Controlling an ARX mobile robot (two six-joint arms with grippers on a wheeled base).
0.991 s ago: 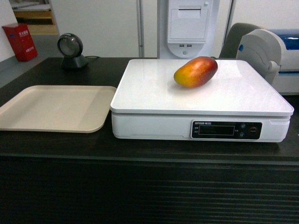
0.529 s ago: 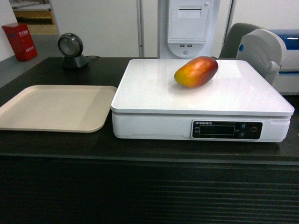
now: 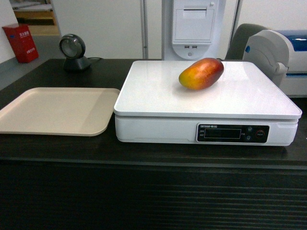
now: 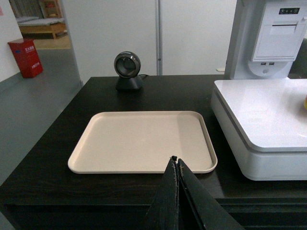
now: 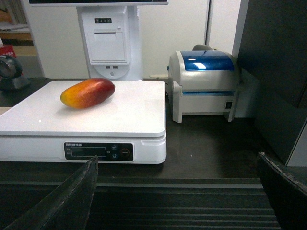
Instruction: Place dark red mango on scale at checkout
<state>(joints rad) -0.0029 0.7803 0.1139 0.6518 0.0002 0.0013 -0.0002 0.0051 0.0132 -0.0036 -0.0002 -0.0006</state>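
One dark red mango (image 3: 201, 74) on the scale (image 3: 158, 91), lying on its side toward the 1 o'clock part of the platform, red end pointing back-right, yellow-orange end forward-left. Nothing touches it; it sits well in from the platform edges, so I'd judge it stable and unlikely to roll off.

Scale sits on the checkout (image 3: 144, 191) counter, display facing the robot. Beige tray (image 3: 53, 110) just beside it at 9 o'clock, bare. Round scanner (image 3: 73, 51) back at 10 o'clock, label printer (image 5: 206, 84) to the scale's 3 o'clock.

Left gripper (image 4: 175, 160): fingers pressed together, holding nothing, still moving, low over the counter's front edge by the tray. Right gripper (image 5: 177, 172): fingers wide apart, empty, low in front of the counter, facing the scale.

My read: placement looks done. Both arms sit clear of the platform, which makes sense since any contact would skew the weight reading.
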